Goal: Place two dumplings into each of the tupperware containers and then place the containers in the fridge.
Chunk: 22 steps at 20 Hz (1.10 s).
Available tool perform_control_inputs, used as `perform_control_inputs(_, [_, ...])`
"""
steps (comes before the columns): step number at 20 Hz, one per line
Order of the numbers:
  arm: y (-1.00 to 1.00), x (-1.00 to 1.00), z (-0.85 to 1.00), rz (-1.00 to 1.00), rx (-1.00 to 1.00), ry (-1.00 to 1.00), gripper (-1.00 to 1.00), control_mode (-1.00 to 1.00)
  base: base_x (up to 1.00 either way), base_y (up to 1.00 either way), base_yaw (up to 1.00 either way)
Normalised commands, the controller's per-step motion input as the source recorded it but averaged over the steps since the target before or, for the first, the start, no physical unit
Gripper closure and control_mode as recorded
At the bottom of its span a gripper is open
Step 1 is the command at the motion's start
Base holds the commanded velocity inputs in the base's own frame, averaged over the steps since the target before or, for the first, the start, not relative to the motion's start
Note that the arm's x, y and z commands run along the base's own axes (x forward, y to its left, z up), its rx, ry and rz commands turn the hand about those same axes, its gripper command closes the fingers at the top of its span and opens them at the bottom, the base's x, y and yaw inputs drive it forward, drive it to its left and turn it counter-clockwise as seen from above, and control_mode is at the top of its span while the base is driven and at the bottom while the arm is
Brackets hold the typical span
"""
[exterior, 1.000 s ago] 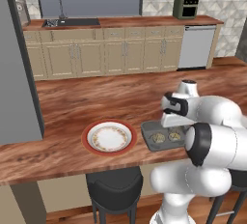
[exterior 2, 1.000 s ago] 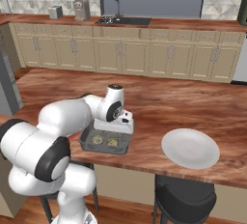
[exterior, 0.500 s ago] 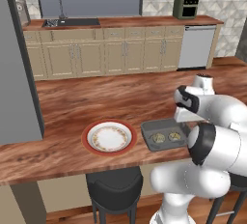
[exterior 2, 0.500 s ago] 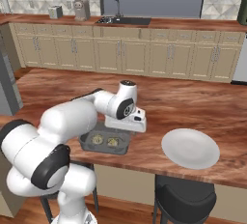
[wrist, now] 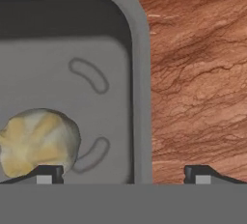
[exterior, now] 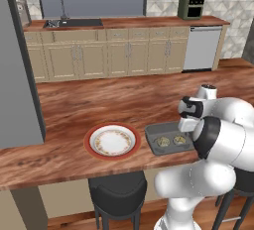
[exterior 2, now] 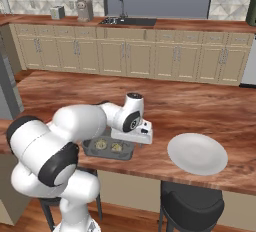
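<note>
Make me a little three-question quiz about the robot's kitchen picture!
1. True or false: the grey tray on the wooden counter holds two dumplings.
2. Which dish sits just left of the tray in the left base view? A) the red-rimmed plate B) a green bowl C) a blue mug
3. Fill in: the pincer is ____, with one tip over the tray and the other over the counter.

Key: 1 true; 2 A; 3 open.
</note>
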Motion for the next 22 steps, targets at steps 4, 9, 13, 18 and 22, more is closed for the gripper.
perform_control_inputs(4, [-0.13, 0.10, -0.01, 0.00, 0.00, 0.00, -1.00, -1.00, 0.00, 0.00, 0.00])
perform_control_inputs(9, [-0.13, 0.02, -0.02, 0.00, 0.00, 0.00, -1.00, -1.00, 0.00, 0.00, 0.00])
perform_control_inputs(13, [-0.01, 0.00, -0.13, 0.00, 0.00, 0.00, -1.00, -1.00, 0.00, 0.00, 0.00])
perform_control_inputs(18, [0.00, 0.00, -0.21, 0.00, 0.00, 0.00, -1.00, -1.00, 0.00, 0.00, 0.00])
perform_control_inputs(22, [0.00, 0.00, -0.18, 0.00, 0.00, 0.00, -1.00, -1.00, 0.00, 0.00, 0.00])
